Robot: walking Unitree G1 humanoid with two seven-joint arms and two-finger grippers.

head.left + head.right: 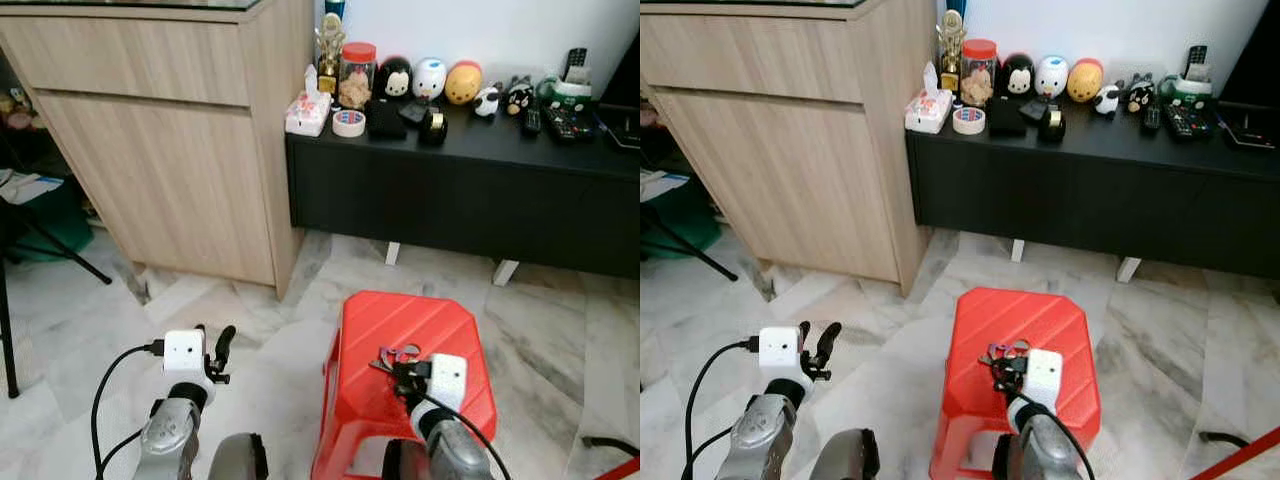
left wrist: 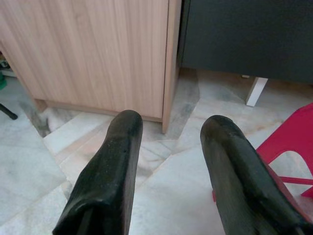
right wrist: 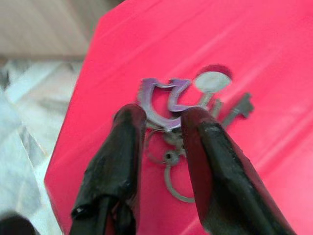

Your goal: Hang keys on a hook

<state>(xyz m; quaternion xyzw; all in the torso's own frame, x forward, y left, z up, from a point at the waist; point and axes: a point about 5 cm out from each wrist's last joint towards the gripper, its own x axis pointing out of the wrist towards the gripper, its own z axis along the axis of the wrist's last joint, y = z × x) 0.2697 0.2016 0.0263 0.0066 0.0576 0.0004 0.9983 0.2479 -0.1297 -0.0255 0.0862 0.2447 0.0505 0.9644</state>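
Observation:
A bunch of keys (image 1: 393,354) with a purple carabiner (image 3: 164,98) lies on top of a red plastic stool (image 1: 420,315) just in front of me. My right gripper (image 3: 164,116) is down on the stool. Its two black fingers are apart over the keys, with the ring and keys still resting on the red surface. My left gripper (image 1: 212,342) is held low over the marble floor to the left of the stool, its fingers (image 2: 122,142) apart with nothing between them. I see no hook.
A tall light-wood cabinet (image 1: 170,150) stands at the left. Beside it a low black sideboard (image 1: 460,190) carries toy figures, a jar, tape rolls and remotes. Black chair legs (image 1: 60,255) cross the floor at far left. A red-and-black object (image 1: 610,455) lies at bottom right.

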